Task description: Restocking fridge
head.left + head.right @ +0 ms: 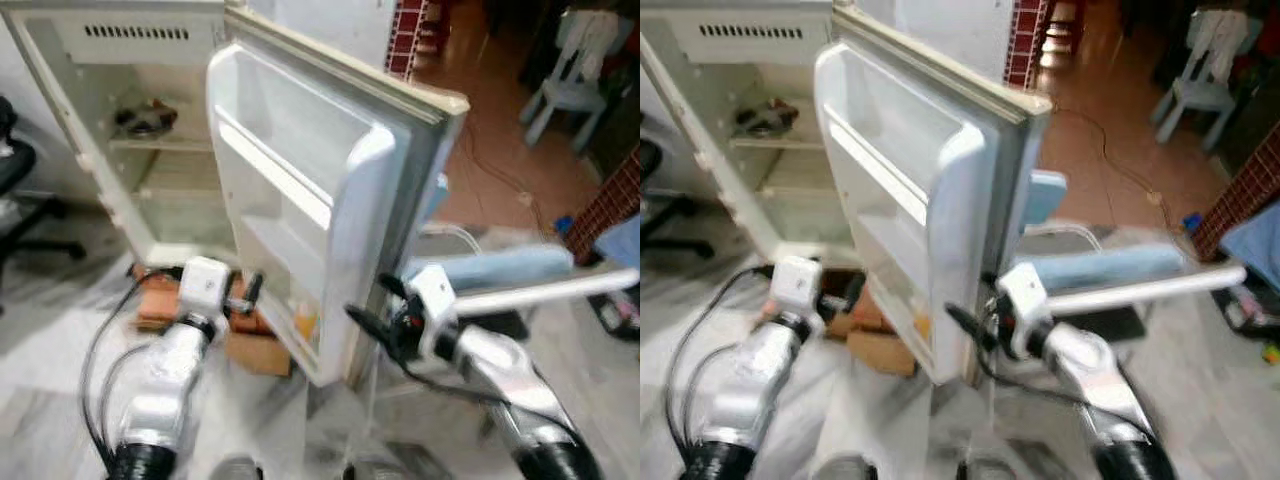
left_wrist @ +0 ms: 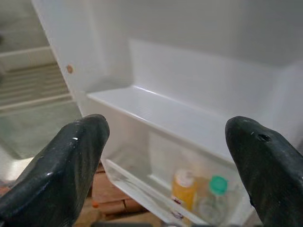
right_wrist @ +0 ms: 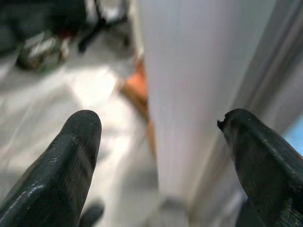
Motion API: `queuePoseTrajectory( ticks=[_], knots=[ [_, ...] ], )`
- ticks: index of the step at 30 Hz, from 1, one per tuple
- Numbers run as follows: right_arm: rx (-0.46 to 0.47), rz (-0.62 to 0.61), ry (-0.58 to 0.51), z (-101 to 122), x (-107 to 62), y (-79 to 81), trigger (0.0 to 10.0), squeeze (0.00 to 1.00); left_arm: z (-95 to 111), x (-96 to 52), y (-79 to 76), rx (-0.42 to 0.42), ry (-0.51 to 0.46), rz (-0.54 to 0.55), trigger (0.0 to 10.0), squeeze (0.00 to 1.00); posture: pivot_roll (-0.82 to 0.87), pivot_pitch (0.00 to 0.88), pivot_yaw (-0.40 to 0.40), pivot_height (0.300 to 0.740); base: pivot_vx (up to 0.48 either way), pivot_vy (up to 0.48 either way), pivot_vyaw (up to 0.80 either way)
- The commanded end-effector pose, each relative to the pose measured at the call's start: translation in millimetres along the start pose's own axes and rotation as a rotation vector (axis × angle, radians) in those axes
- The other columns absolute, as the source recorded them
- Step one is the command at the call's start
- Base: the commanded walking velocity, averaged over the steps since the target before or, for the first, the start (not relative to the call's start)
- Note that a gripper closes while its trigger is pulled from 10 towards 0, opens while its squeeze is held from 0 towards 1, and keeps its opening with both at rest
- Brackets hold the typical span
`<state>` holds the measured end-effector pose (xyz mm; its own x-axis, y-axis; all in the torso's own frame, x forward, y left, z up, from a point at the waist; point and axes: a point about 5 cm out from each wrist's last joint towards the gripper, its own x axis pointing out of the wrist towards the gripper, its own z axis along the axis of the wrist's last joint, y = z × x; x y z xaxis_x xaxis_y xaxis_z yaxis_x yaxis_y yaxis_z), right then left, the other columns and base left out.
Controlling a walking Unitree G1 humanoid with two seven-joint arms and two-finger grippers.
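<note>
Standing wide open, the fridge door (image 1: 330,190) swings toward the robot; the fridge (image 1: 120,130) behind shows one dark item on its upper shelf. Door shelves counted: three. The lower door shelf (image 2: 156,194) holds two bottles: one orange bottle (image 2: 183,188), one green-capped bottle (image 2: 214,196). Left gripper (image 2: 165,161) faces the door's inside, fingers spread wide, empty. Right gripper (image 3: 161,161) straddles the door's outer edge, fingers wide apart, gripping nothing.

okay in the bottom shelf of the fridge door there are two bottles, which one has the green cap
The clear bottle has the green cap. It stands beside the orange-yellow bottle, whose cap is pale. Both sit in the lowest door shelf, ahead of the open left pincer.
</note>
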<state>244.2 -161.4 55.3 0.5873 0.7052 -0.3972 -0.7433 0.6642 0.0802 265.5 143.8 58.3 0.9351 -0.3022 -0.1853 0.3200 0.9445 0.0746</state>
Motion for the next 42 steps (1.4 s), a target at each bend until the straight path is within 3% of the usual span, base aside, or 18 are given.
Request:
queuePoseTrajectory(
  ticks=[1, 3, 4, 5, 9, 13, 15, 16, 19, 20, 23, 27, 30, 31, 35, 37, 39, 42],
  knots=[
    [-0.051, 0.041, 0.002, 4.9, 5.0, 2.9, 10.0, 0.0, 1.3, -2.5, 9.1, 0.012, 0.005, 0.022, 10.0, 0.0, -0.02, 0.0, -0.046, 0.74, 0.0, 0.0, 0.0],
    [-0.156, -0.229, -0.001, 17.9, 4.2, -35.3, 10.0, 0.0, -6.8, -6.0, 6.5, -0.045, 0.077, -0.014, 10.0, 0.0, -0.01, 0.0, -0.048, 0.74, 0.0, 0.0, 0.0],
    [-0.156, -0.229, -0.001, 17.9, 4.2, -35.3, 10.0, 0.0, -6.8, -6.0, 6.5, -0.045, 0.077, -0.014, 10.0, 0.0, -0.01, 0.0, -0.048, 0.74, 0.0, 0.0, 0.0],
    [-0.161, -0.314, -0.034, 28.3, 2.5, -47.1, 10.0, 0.0, -12.3, -9.5, 4.3, -0.075, 0.12, -0.044, 10.0, 0.0, -0.01, 0.0, -0.047, 0.74, 0.0, 0.0, 0.0],
    [-0.146, -0.419, -0.148, 59.9, -4.5, -64.2, 10.0, 0.0, -27.7, -24.0, -6.7, -0.161, 0.24, -0.143, 10.0, 0.0, 0.0, 0.0, -0.047, 0.74, 0.0, 0.0, 0.0],
    [-0.187, -0.484, -0.275, 92.7, -10.2, -76.5, 10.0, 0.0, -34.9, -37.5, -15.2, -0.184, 0.336, -0.251, 10.0, 0.0, 0.0, 0.0, -0.049, 0.74, 0.0, 0.0, 0.0],
    [-0.194, -0.494, -0.293, 96.8, -10.5, -78.1, 10.0, 0.0, -36.2, -39.0, -15.5, -0.183, 0.354, -0.261, 10.0, 0.0, 0.01, 0.0, -0.051, 0.74, 0.0, 0.0, 0.0],
    [-0.173, -0.503, -0.366, 111.6, -10.8, -80.2, 10.0, 0.0, -41.2, -41.6, -17.1, -0.181, 0.419, -0.294, 10.0, 0.0, 0.01, 0.0, -0.053, 0.74, 0.0, 0.0, 0.0],
    [-0.073, -0.362, -0.484, 131.8, -5.3, -67.3, 10.0, 0.0, -45.4, -38.1, -20.6, -0.149, 0.457, -0.329, 10.0, 0.0, 0.01, 0.0, -0.054, 0.74, 0.0, 0.0, 0.0],
    [-0.017, -0.187, -0.56, 145.8, -3.3, -48.2, 10.0, 0.0, -48.4, -34.0, -23.9, -0.123, 0.484, -0.335, 10.0, 0.0, 0.02, 0.0, -0.053, 0.74, 0.0, 0.0, 0.0],
    [0.004, -0.068, -0.586, 152.6, -3.3, -34.4, 10.0, 0.0, -49.8, -31.2, -26.9, -0.108, 0.5, -0.342, 10.0, 0.0, 0.01, 0.0, -0.052, 0.74, 0.0, 0.0, 0.0],
    [-0.039, 0.082, -0.622, 168.9, -2.7, -10.7, 10.0, 0.0, -53.1, -14.9, -45.4, -0.054, 0.564, -0.341, 10.0, 0.0, 0.02, 0.0, -0.052, 0.74, 0.0, 0.0, 0.0],
    [0.024, 0.254, -0.681, 180.9, -8.6, 7.2, 10.0, 0.0, -51.9, 0.4, -63.4, -0.032, 0.58, -0.351, 7.8, 0.0, 0.02, 0.0, -0.052, 0.74, 0.0, 0.0, 0.0],
    [0.024, 0.254, -0.681, 180.9, -8.6, 7.2, 10.0, 0.0, -51.9, 0.4, -63.4, -0.032, 0.58, -0.351, 7.8, 0.0, 0.02, 0.0, -0.052, 0.74, 0.0, 0.0, 0.0],
    [0.136, 0.476, -0.734, 184.5, -29.9, 21.4, 10.0, 0.0, -55.4, 16.3, -85.2, -0.034, 0.59, -0.352, 7.7, 0.0, 0.02, 0.0, -0.05, 0.74, 0.0, 0.0, 0.0],
    [0.14, 0.48, -0.734, 183.9, -31.4, 21.3, 10.0, 0.0, -55.2, 18.2, -87.1, -0.032, 0.591, -0.351, 7.7, 0.0, 0.02, 0.0, -0.049, 0.74, 0.0, 0.0, 0.0],
    [0.14, 0.333, -0.681, 171.6, -21.9, 5.6, 10.0, 0.0, -52.7, 24.6, -92.1, -0.018, 0.59, -0.346, 7.2, 0.0, 0.02, 0.0, -0.045, 0.74, 0.0, 0.0, 0.0],
    [0.159, 0.314, -0.667, 166.2, -18.8, 2.5, 10.0, 0.0, -53.0, 20.4, -79.8, -0.008, 0.581, -0.332, 7.2, 0.0, 0.02, 0.0, -0.045, 0.74, 0.0, 0.0, 0.0]
  ],
)
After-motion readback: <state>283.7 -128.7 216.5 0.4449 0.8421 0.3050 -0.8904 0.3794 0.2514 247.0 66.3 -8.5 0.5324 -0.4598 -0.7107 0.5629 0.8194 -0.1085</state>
